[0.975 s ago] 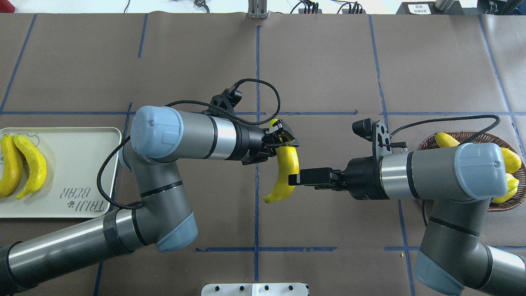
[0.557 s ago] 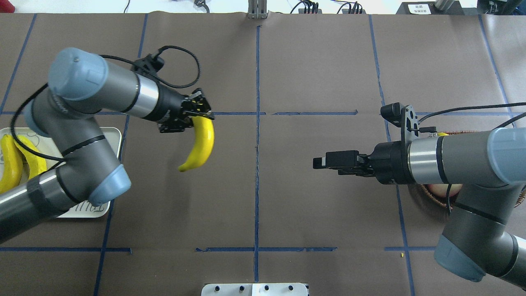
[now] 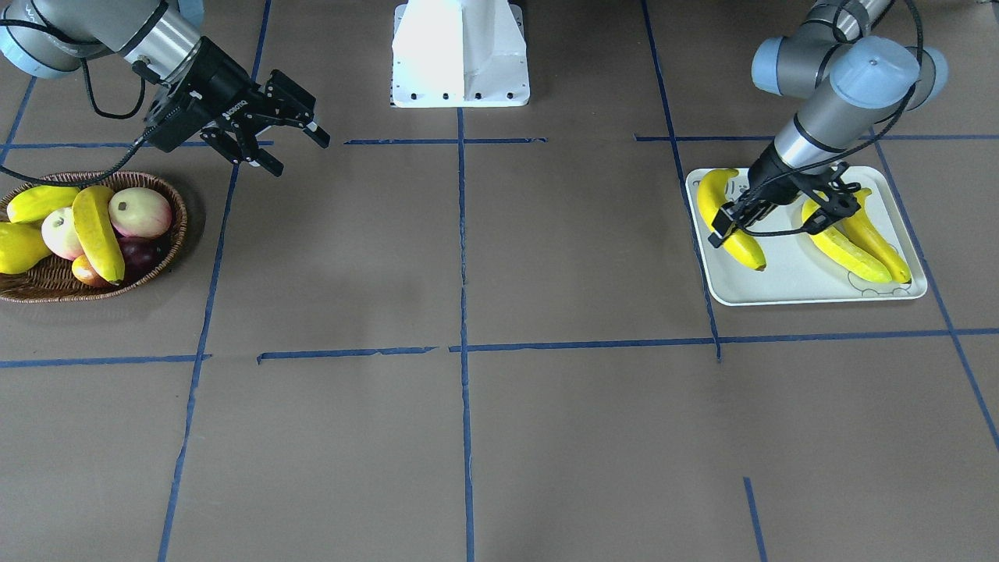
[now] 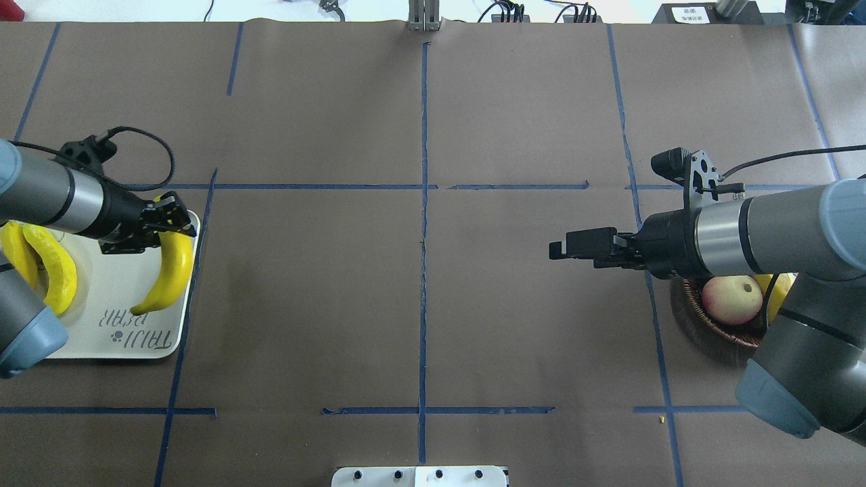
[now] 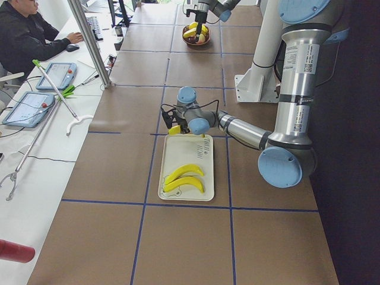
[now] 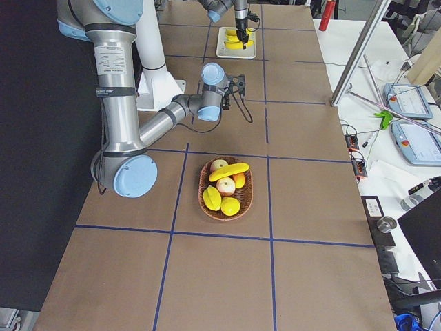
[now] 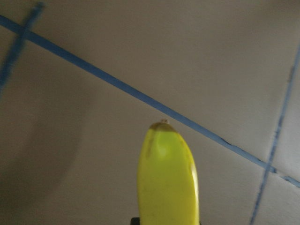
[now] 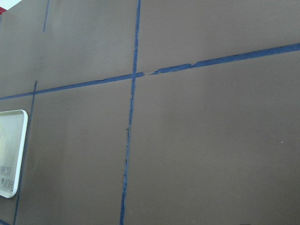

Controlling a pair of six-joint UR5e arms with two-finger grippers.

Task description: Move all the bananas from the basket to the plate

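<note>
My left gripper [image 4: 168, 218] is shut on the middle of a long yellow banana [image 4: 169, 270]. It holds the banana over the inner edge of the off-white plate [image 4: 101, 338]; I cannot tell whether they touch. The held banana [image 3: 730, 222] also fills the bottom of the left wrist view [image 7: 167, 183]. Two more bananas [image 3: 855, 238] lie side by side on the plate. The wicker basket [image 3: 168, 257] holds one long banana [image 3: 97, 226] among other fruit. My right gripper [image 3: 300, 154] is open and empty, above the table beside the basket.
The basket also holds plump yellow-green fruits [image 3: 15, 246], pink-cream round fruits [image 3: 140, 211] and a small orange one. The white robot base [image 3: 460, 55] stands at the robot's edge of the table. Blue tape lines cross the brown table cover. An operator sits at a side desk [image 5: 29, 35].
My left arm has swung left, carrying the banana from the table's middle to over the plate. My right arm has drawn back to the right toward the basket, its gripper empty.
</note>
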